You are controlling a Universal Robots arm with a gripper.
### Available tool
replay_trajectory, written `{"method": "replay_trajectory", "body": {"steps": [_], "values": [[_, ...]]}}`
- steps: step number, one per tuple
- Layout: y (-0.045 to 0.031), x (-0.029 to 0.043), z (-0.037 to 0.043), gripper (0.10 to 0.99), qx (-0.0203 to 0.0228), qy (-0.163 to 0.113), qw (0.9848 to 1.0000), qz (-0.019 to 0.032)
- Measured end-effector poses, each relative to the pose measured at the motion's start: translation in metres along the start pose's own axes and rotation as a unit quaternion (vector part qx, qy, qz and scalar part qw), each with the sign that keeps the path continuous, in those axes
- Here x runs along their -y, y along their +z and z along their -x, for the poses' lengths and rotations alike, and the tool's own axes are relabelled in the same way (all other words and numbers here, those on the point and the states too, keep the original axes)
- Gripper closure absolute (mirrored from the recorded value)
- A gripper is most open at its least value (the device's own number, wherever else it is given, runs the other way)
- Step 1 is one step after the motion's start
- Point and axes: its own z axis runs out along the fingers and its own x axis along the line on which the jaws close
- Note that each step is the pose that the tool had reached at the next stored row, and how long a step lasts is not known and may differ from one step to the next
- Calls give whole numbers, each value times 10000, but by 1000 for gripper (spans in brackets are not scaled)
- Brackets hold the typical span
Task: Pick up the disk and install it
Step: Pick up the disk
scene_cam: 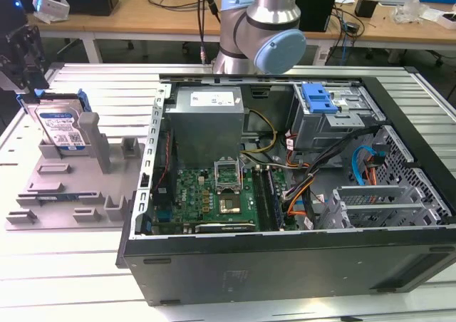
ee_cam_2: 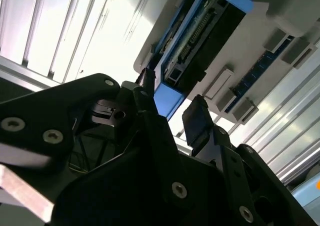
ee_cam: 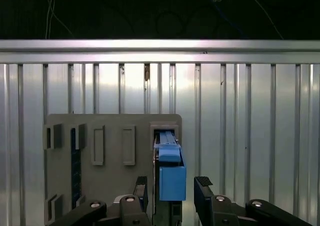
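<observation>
The disk (scene_cam: 61, 127) stands on edge in a slot of the grey holder plate (scene_cam: 68, 187) at the exterior view's left, its silver body and white-blue label facing out and its blue carrier frame along the edges. My gripper (scene_cam: 28, 94) hangs just above its upper far corner. In the first wrist view the gripper (ee_cam: 172, 186) is open, with one dark finger (ee_cam: 142, 186) on each side of the disk's blue frame (ee_cam: 172, 178) and a gap showing to the other finger (ee_cam: 203, 187). The second wrist view shows the disk (ee_cam_2: 205, 31) from its connector edge, its blue end between the fingertips (ee_cam_2: 197, 121).
An open computer case (scene_cam: 285, 258) lies on the slatted metal table (scene_cam: 71, 279) at the exterior view's right, with motherboard (scene_cam: 214, 197), power supply (scene_cam: 206, 115) and a drive bay with a blue latch (scene_cam: 318, 97). The arm's base (scene_cam: 260, 30) stands behind it.
</observation>
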Motion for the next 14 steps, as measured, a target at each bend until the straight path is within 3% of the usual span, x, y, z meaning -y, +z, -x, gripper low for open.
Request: {"method": "replay_trajectory", "body": {"steps": [5, 14], "values": [[96, 1, 12, 588, 0, -1, 10000, 22], [150, 2, 17, 588, 1, 0, 10000, 24]]}}
